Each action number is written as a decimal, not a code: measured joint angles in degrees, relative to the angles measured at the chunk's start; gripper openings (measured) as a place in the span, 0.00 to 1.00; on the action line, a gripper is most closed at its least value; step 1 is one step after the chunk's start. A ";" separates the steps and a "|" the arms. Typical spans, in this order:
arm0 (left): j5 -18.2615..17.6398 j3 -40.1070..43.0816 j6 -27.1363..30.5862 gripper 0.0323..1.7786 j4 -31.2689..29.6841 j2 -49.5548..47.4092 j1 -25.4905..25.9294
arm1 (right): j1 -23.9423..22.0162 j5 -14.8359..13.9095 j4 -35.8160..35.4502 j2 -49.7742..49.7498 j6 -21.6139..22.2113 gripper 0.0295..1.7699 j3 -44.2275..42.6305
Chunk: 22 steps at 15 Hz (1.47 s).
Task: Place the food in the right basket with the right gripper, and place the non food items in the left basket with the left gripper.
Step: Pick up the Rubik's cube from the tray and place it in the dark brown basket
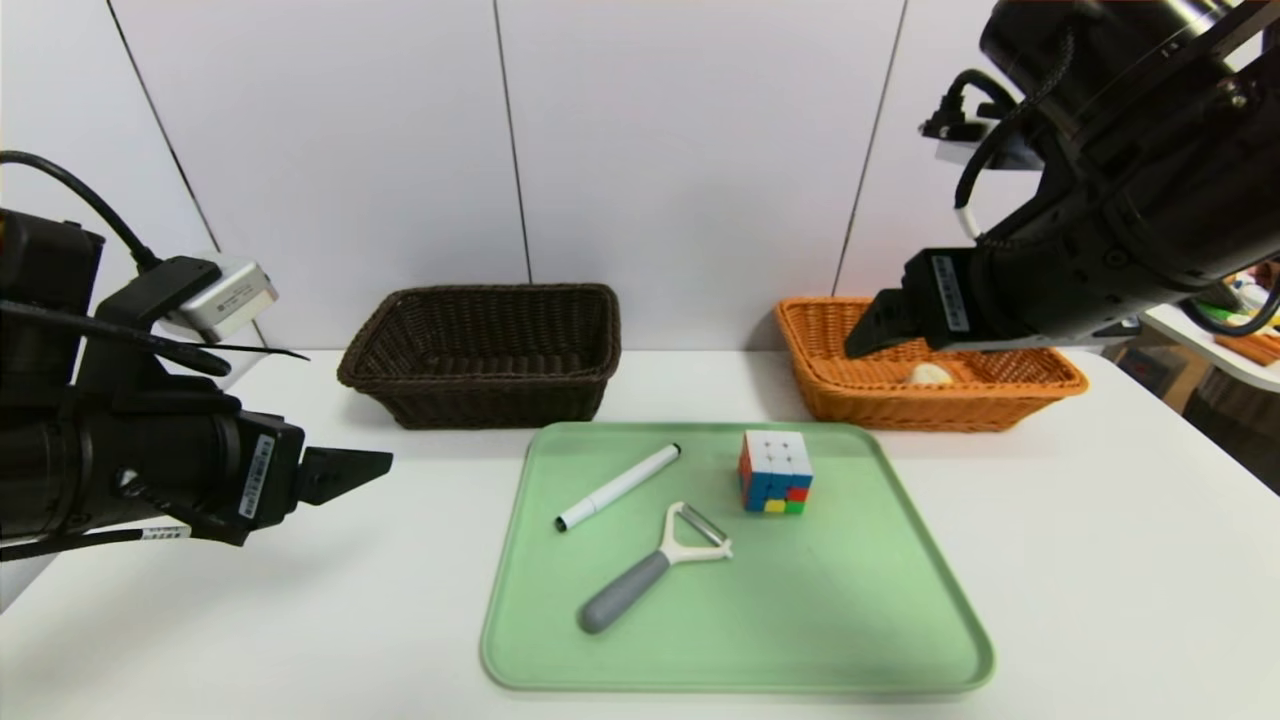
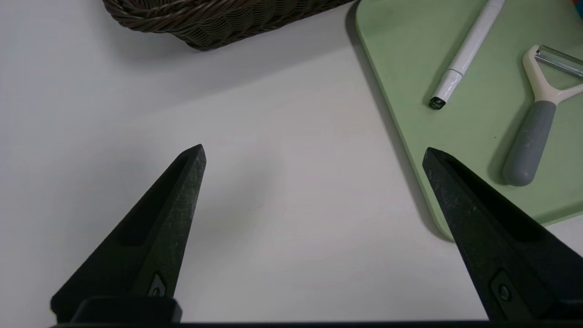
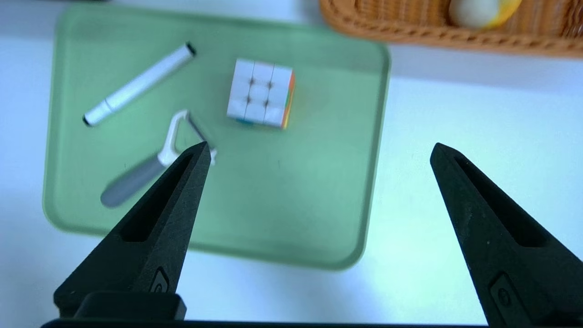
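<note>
The cream bun [image 1: 930, 373] lies inside the orange-tan right basket [image 1: 840, 395] at the back right; the right wrist view also catches the bun [image 3: 478, 11]. My right gripper [image 1: 868, 335] hangs open and empty high in front of that basket, near the tray's right side. On the green tray [image 1: 850, 600] lie the white marker [image 1: 617, 488], the grey-handled peeler [image 1: 650, 568] and the puzzle cube [image 1: 776, 471]. The dark brown left basket [image 1: 480, 358] stands at the back left of the tray. My left gripper [image 1: 375, 463] is open and empty, well above the table left of the tray.
The white table [image 1: 1100, 560] carries the tray at its centre, with both baskets behind it against a white panelled wall. A second table with clutter [image 1: 1250, 340] stands off the right edge.
</note>
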 joint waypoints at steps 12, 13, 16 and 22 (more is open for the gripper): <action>0.27 3.58 0.09 0.95 0.00 -4.67 -0.02 | 5.79 -0.34 -0.88 13.26 14.34 0.96 0.07; 0.22 3.63 0.09 0.95 0.00 -4.72 -0.02 | 5.79 -0.37 -1.77 14.34 14.92 0.96 0.07; 0.20 3.67 0.10 0.95 -0.02 -4.78 0.02 | 5.84 -0.84 -2.68 17.37 15.54 0.96 0.07; 0.09 3.61 0.09 0.95 -0.09 -4.83 0.06 | 5.51 -3.97 -6.03 21.16 16.90 0.96 0.60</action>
